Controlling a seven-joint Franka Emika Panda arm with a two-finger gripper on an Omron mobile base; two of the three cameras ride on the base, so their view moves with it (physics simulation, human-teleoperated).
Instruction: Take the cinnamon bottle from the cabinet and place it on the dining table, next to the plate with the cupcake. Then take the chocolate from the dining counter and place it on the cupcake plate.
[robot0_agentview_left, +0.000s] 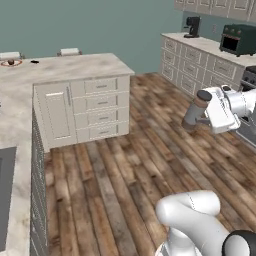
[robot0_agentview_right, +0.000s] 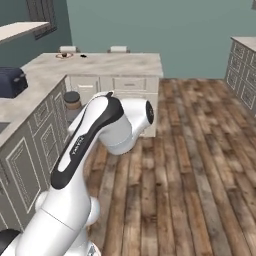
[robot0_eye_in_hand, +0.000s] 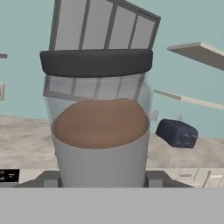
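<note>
My gripper (robot0_agentview_left: 201, 113) is shut on the cinnamon bottle (robot0_agentview_left: 197, 106), a grey-brown cylinder with a dark cap, held tilted in the air over the wooden floor. In the hand view the bottle (robot0_eye_in_hand: 100, 131) stands between the two fingertips, brown powder visible inside. From the right base view the bottle (robot0_agentview_right: 72, 102) peeks out behind the arm. The red-rimmed plate (robot0_agentview_left: 11, 63) with the dark cupcake sits at the far corner of the dining table (robot0_agentview_left: 80, 65). The chocolate (robot0_agentview_left: 34, 61) lies just right of it. The plate (robot0_agentview_right: 63, 56) and chocolate (robot0_agentview_right: 83, 56) also appear from the right. The cabinet shelf (robot0_agentview_right: 20, 30) hangs upper left.
A dark blue toaster (robot0_agentview_right: 11, 81) sits on the left counter. A coffee machine (robot0_agentview_left: 192, 26) and a green toaster oven (robot0_agentview_left: 237, 39) stand on the far right counter. Two stools (robot0_agentview_left: 70, 51) stand behind the dining table. Wooden floor (robot0_agentview_left: 125, 170) lies between.
</note>
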